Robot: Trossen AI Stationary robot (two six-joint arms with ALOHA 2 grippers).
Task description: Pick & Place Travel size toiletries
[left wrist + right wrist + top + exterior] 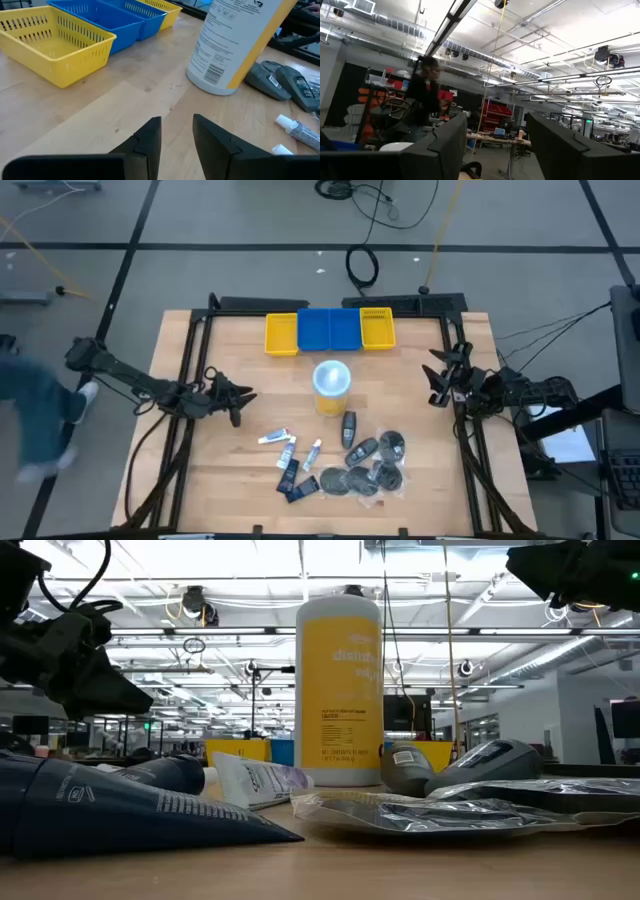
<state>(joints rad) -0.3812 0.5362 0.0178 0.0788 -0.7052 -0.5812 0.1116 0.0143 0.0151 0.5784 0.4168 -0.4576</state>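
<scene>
Toiletries (345,463) lie in a loose cluster on the near half of the table (200,480), in front of the yellow bottle (331,385), which stands upright near the centre. Small white tubes (275,437) sit on the cluster's left side, dark bottles (349,427) in the middle, and round grey packets (388,446) on its right, several overlapping (exact count of the packets cannot be told). From table height, a dark tube (110,810) lies nearest, with a white tube (255,783) behind it and clear-wrapped packets (460,810) to its side.

Left gripper (240,402) hovers over the table's left part, pointing toward the bottle, well apart from the items. Its fingers (150,142) stand partly apart with bare wood showing in the gap; nothing is held.

Right gripper (437,380) sits at the table's right edge, raised and tilted upward. Its fingers (445,145) are half open and empty, with only the room's ceiling and a blurred person (422,95) visible between them.

Bins (329,330), two yellow flanking blue, stand in a row along the far edge; no toiletries can be seen inside them.
</scene>
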